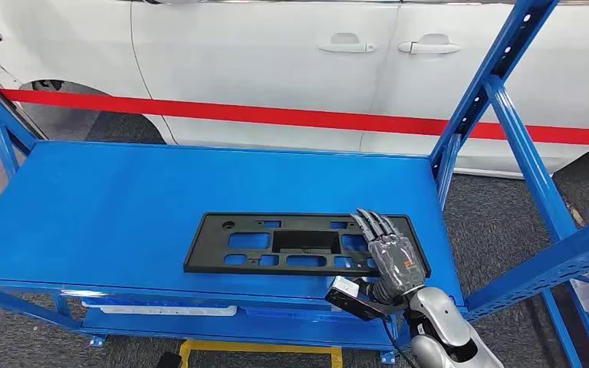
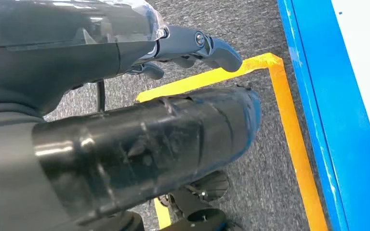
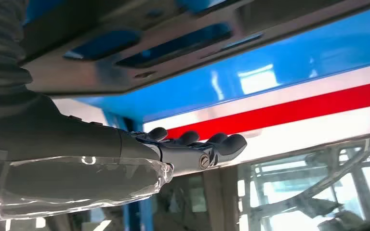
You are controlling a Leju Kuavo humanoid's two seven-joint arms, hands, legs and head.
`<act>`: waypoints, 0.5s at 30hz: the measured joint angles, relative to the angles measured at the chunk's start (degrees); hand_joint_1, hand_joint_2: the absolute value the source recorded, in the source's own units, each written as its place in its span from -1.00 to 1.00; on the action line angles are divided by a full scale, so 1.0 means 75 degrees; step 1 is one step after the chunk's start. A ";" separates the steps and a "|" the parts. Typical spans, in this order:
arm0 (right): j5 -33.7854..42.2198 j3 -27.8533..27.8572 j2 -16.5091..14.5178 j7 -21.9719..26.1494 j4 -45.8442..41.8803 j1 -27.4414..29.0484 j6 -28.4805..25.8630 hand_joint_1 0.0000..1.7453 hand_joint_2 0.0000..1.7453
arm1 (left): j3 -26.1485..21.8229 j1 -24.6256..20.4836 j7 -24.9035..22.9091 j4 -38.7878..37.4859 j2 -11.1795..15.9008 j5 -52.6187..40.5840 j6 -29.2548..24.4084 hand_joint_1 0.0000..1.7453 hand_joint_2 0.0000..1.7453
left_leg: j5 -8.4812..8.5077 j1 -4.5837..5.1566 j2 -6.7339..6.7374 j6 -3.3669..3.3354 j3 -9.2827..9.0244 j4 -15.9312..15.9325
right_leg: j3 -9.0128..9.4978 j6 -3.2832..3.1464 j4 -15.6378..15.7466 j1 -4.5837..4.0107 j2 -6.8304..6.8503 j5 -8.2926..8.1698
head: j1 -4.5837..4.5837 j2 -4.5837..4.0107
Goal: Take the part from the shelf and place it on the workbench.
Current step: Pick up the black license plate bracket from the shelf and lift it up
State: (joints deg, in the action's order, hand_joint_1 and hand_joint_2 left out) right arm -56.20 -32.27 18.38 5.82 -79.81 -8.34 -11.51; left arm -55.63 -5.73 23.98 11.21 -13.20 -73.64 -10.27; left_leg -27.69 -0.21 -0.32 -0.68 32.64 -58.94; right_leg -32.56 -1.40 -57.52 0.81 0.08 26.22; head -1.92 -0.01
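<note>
The part (image 1: pixel 291 241) is a flat black rectangular plate with several cut-outs, lying near the front edge of the blue shelf (image 1: pixel 115 199). My right hand (image 1: pixel 389 257) hovers over the plate's right end, fingers stretched forward and flat, holding nothing. The right wrist view shows the same hand (image 3: pixel 192 147) with straight fingers and a gap between them and the plate (image 3: pixel 139 53). My left hand (image 2: pixel 173 130) hangs beside the shelf over the carpet, fingers loosely apart and holding nothing.
Blue uprights (image 1: pixel 498 84) frame the shelf on the right. Behind it run a red band (image 1: pixel 276 115) and a white car (image 1: pixel 276 54). Yellow floor tape (image 2: pixel 289 130) borders the shelf's foot, and a white item (image 1: pixel 161 310) lies on the lower level.
</note>
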 joint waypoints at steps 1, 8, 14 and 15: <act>-0.0027 0.0000 -0.0011 -0.0012 0.0020 -0.0015 -0.0006 -1.00 1.00 | 0.0001 -0.0003 -0.0001 0.0000 0.0000 0.0000 0.0001 -1.00 -1.00 | -0.0129 -0.0003 0.0000 0.0013 0.0091 -0.0203 | 0.0001 -0.0017 0.0005 -0.0002 0.0002 -0.0002 | 0.0003 0.0000; -0.0362 0.0033 -0.0178 -0.0110 0.0339 -0.0077 -0.0145 -1.00 1.00 | 0.0001 0.0010 -0.0050 0.0000 0.0001 -0.0017 0.0023 -1.00 -1.00 | -0.0330 -0.0035 0.0003 0.0079 0.0678 -0.1352 | 0.0010 -0.0061 -0.0034 -0.0034 -0.0001 0.0033 | 0.0007 0.0000; -0.0393 0.0055 -0.0257 -0.0112 0.0499 -0.0149 -0.0168 -1.00 1.00 | 0.0003 -0.0019 -0.0063 0.0000 0.0004 -0.0020 0.0026 -1.00 -1.00 | 0.0211 -0.0003 -0.0009 -0.0111 0.0024 0.0137 | -0.0040 0.0122 -0.0121 -0.0083 -0.0017 0.0084 | 0.0005 0.0001; -0.0393 0.0057 -0.0264 -0.0112 0.0514 -0.0155 -0.0172 -1.00 1.00 | 0.0003 -0.0019 -0.0063 0.0000 0.0004 -0.0020 0.0026 -1.00 -1.00 | 0.0233 -0.0017 -0.0007 -0.0160 0.0013 0.0170 | -0.0054 0.0162 -0.0161 -0.0076 -0.0016 0.0124 | 0.0004 0.0001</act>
State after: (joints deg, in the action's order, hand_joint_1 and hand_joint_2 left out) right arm -59.14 -31.85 16.40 4.98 -75.95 -9.50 -12.80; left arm -55.60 -5.88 23.50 11.21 -13.17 -73.79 -10.08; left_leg -25.94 -0.34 -0.37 -1.88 32.74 -57.66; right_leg -32.97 -0.18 -58.72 0.24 -0.04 27.15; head -1.89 -0.01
